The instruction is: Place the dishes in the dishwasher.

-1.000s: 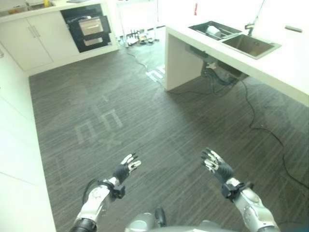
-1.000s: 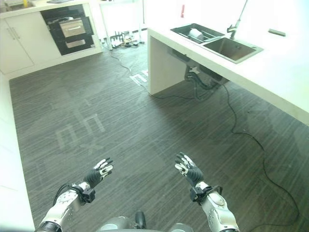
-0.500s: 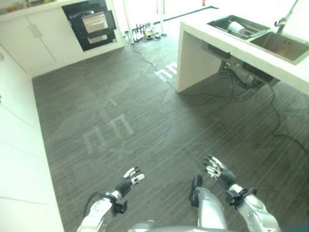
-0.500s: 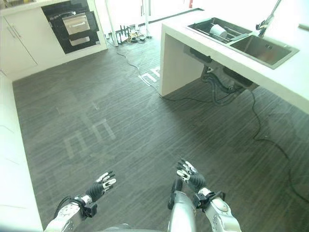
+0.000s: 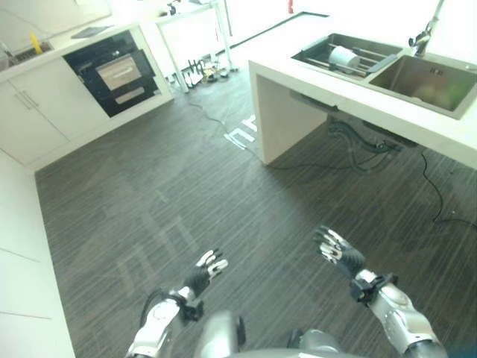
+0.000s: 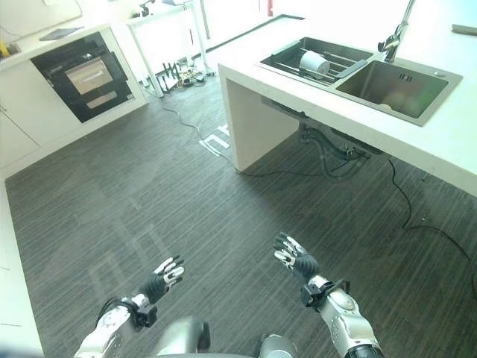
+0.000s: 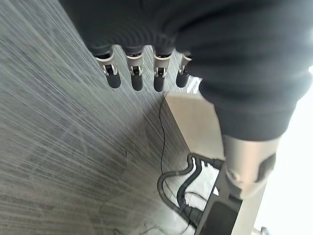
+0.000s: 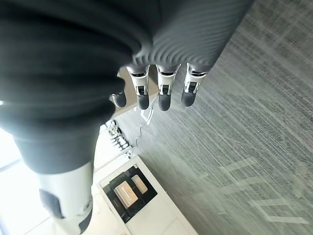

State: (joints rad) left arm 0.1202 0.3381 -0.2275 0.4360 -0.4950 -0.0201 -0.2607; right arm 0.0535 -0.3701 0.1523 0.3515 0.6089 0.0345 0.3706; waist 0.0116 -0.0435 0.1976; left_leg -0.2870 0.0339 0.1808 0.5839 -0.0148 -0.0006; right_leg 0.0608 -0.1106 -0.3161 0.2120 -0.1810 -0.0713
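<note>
Your dishes sit in the upper right of the head views: a white cup [image 6: 314,63] lies on its side on a wire rack [image 6: 328,61] set in the left basin of the sink [image 6: 387,86], and the bare steel basin lies just to its right with the tap [image 6: 396,31] standing behind it. Whether more dishes rest on that rack you cannot tell from here; it looks like the cup alone. The sink is sunk in a white counter [image 6: 462,142] that runs down the right edge, with hoses [image 6: 328,149] hanging in the open space under it. The dishwasher [image 5: 118,71], a dark front with a pale panel, is built into the white cabinets [image 5: 30,123] at the upper left, well apart from the sink across the grey striped floor [image 5: 179,186]. Your left hand [image 5: 205,271] hangs low at bottom centre-left over the floor, fingers straight and spread, holding nothing. Your right hand [image 5: 337,250] hangs at the lower right, also over bare floor, fingers straight and empty; each wrist view shows the fingers extended with floor and kitchen furniture past them.
</note>
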